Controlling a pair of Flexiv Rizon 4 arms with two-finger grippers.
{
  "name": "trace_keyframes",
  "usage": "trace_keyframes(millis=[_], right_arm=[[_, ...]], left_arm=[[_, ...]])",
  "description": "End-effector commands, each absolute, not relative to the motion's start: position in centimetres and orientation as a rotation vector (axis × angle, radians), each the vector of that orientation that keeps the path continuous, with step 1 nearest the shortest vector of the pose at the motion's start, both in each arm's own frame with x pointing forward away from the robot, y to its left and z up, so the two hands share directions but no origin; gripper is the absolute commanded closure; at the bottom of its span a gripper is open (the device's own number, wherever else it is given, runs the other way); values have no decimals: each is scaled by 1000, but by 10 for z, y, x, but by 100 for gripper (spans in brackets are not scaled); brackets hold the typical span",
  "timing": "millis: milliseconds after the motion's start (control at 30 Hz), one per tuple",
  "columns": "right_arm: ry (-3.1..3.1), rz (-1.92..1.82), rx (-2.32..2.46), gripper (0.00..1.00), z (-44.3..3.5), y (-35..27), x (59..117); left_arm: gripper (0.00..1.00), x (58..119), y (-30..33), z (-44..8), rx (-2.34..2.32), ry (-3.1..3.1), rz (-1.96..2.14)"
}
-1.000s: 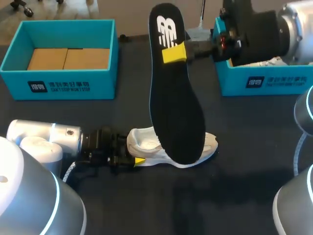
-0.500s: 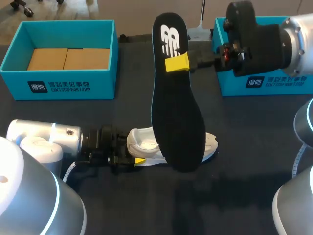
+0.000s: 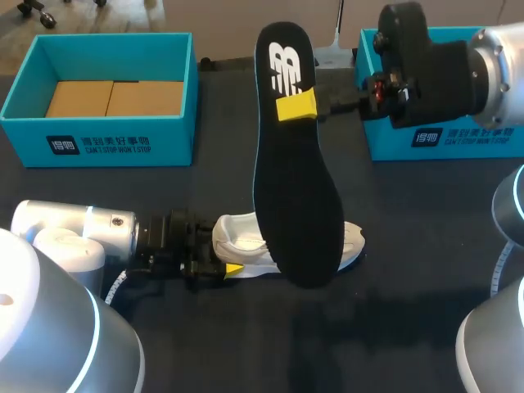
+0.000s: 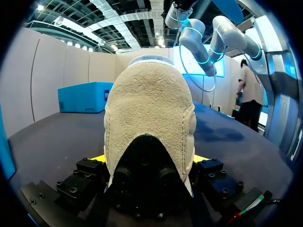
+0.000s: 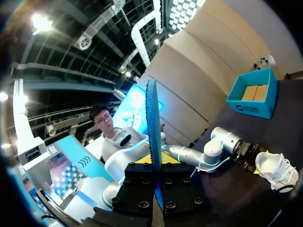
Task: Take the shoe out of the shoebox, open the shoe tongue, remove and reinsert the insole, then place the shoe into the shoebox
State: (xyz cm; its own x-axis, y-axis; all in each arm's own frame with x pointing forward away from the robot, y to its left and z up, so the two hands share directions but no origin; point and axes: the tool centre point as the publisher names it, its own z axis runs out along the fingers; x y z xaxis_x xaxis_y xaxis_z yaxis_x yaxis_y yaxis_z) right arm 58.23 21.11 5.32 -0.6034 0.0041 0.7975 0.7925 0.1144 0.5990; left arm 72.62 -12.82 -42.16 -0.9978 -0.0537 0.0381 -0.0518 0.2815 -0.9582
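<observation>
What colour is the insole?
The insole is black with a white logo, clearest in the head view.

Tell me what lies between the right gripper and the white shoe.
The black insole: in the head view the right gripper clamps its heel end, and its toe end hangs down over the shoe, which the left gripper holds.

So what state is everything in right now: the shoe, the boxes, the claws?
Insole: out of the shoe, held up on end.
Shoe: on the table, on its sole.
Left claw: shut on the shoe's heel.
Right claw: shut on the insole.
Left box: open, only cardboard inside.
Right box: open, its inside mostly hidden by the arm.
</observation>
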Motion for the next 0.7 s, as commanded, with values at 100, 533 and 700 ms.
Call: trace_keyframes(millis=[100, 533, 700], right_arm=[[-1749, -1554, -778, 100, 53, 215, 584], [-1749, -1554, -778, 100, 53, 215, 584], [-1749, -1554, -778, 100, 53, 215, 584]], left_arm=[[100, 726, -129, -421, -102, 2516, -1876], [0, 726, -129, -421, -102, 2516, -1876], [0, 721, -124, -423, -113, 2551, -1833]])
